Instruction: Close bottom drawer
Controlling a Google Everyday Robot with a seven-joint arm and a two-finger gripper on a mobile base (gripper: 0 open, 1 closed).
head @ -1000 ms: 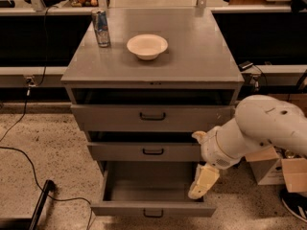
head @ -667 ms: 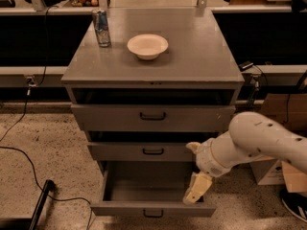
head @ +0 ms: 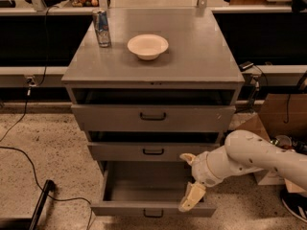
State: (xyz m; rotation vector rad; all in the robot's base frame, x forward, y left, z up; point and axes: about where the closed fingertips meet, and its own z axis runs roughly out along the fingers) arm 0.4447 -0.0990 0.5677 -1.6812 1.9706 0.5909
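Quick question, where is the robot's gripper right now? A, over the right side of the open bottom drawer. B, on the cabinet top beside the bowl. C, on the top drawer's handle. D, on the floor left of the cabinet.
A: the gripper hangs over the right end of the bottom drawer, which stands pulled out, just behind its front panel.

The gripper (head: 190, 182), at the near right corner of the bottom drawer (head: 144, 188), hides part of that drawer's right wall. Its arm (head: 268, 155) runs off the right edge and covers part of a cardboard box (head: 283, 114). The label on the can (head: 101, 28) is too blurred to read.
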